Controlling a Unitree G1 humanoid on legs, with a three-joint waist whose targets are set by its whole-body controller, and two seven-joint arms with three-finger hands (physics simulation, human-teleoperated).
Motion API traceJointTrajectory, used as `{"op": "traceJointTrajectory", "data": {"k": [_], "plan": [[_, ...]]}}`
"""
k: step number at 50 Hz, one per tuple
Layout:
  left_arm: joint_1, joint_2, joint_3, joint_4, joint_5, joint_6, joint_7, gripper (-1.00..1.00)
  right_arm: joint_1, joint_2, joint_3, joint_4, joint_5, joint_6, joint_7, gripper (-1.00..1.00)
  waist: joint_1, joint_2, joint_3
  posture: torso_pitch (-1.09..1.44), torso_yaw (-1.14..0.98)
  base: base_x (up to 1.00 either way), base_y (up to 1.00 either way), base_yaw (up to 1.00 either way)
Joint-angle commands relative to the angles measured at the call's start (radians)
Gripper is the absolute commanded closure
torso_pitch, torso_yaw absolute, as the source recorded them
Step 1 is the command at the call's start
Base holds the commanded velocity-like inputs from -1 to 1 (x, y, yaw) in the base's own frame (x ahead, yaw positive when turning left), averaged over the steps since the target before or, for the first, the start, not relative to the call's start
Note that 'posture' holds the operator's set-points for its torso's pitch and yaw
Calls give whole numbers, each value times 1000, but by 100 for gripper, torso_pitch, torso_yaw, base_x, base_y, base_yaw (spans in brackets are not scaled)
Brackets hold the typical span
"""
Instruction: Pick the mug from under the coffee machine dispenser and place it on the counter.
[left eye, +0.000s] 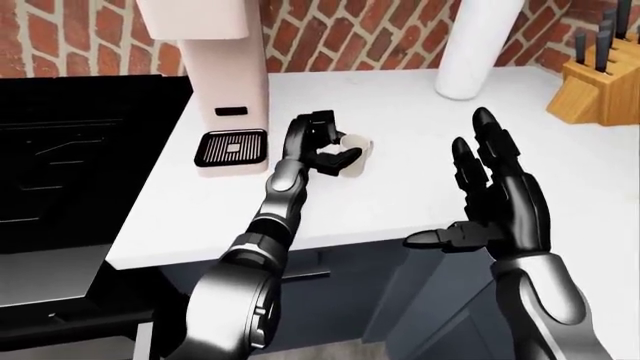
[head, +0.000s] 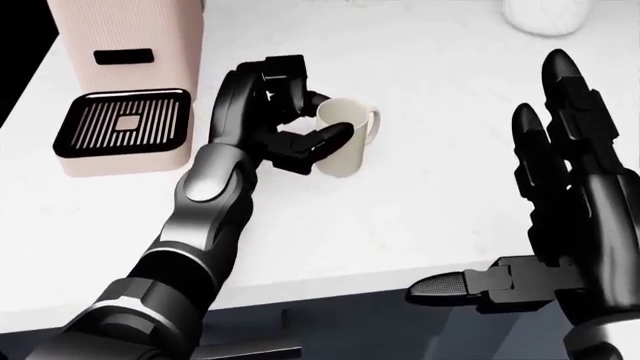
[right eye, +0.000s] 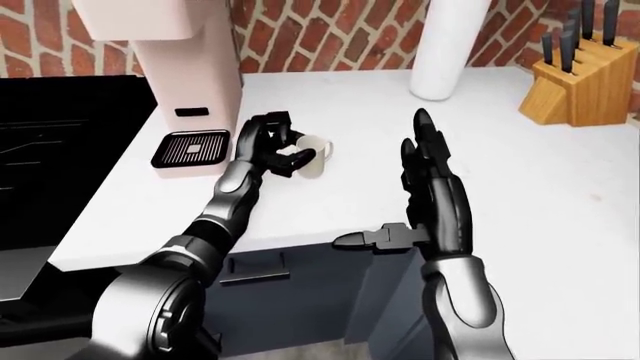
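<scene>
We see the left hand (head: 285, 124) with its fingers (head: 318, 140) curled around the cream mug (head: 345, 139), gripping its side facing the coffee machine (head: 125, 90). The mug stands upright on the white counter (head: 420, 187), just right of the drip tray (head: 122, 124). Our right hand (head: 565, 217) hovers over the counter edge, well apart from the mug, fingers spread, touching nothing.

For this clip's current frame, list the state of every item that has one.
mug: upright on the counter, off the drip tray, held
left hand: fingers closed round the mug
right hand: open, empty, raised
coffee machine: drip tray bare
knife block: knives in slots
paper towel roll: standing upright
</scene>
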Motion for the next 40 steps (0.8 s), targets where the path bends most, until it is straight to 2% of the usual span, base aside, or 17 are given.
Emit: {"op": "traceJointTrajectory", "data": {"k": [1,2,3,4,6,7,8,10,12,27,30,34,40], "plan": [[-26,-2,5,-27,-15,-35,1,72,-20,-6,-4,-33,1,-26,-2,-100,-1,-5,-17,0,0,0,0,0],[-26,-2,6,-27,-15,-35,1,65,-21,-6,-4,-34,1,-25,-2,-100,-1,-5,-17,0,0,0,0,0],[-26,-2,5,-27,-15,-35,-1,38,-21,-6,-4,-35,1,-24,-2,-100,-1,-5,-17,0,0,0,0,0],[-27,-2,6,-28,-16,-34,-2,22,-21,-7,-5,-35,1,-24,-1,-100,-1,-5,-17,0,0,0,0,0],[-27,-3,5,-28,-16,-34,-4,24,-21,-7,-6,-35,1,-25,-1,-100,-2,-5,-16,0,0,0,0,0],[-27,-5,4,-28,-15,-34,-7,3,-21,-7,-6,-35,2,-25,0,-100,-2,-5,-16,0,0,0,0,0],[-28,-5,4,-28,-15,-34,-8,-9,-22,-8,-7,-35,2,-24,0,-100,-2,-5,-16,0,0,0,0,0],[-30,-4,5,-29,-16,-31,-10,-29,-27,-9,-7,-38,3,-18,-2,-100,-1,-6,-15,0,0,0,0,0],[-31,-4,5,-29,-17,-30,-11,-40,-27,-9,-7,-36,2,-19,-1,-100,-1,-6,-15,0,0,0,0,0],[-27,-8,8,-31,-26,-20,-20,-50,-22,-10,-6,-38,-2,-24,2,-100,0,-8,-15,0,0,0,0,0],[-28,-9,5,-33,-28,-18,-24,-67,-22,-9,-6,-38,-3,-24,3,-100,0,-8,-15,0,0,0,0,0],[-30,-14,0,-39,-35,-17,-32,-100,-19,-8,-6,-36,-5,-29,5,-100,0,-8,-15,0,0,0,0,0],[-30,-16,-7,-48,-43,-10,-42,-100,-18,-7,-3,-37,-9,-29,6,-100,1,-9,-14,0,0,0,0,0]]}}
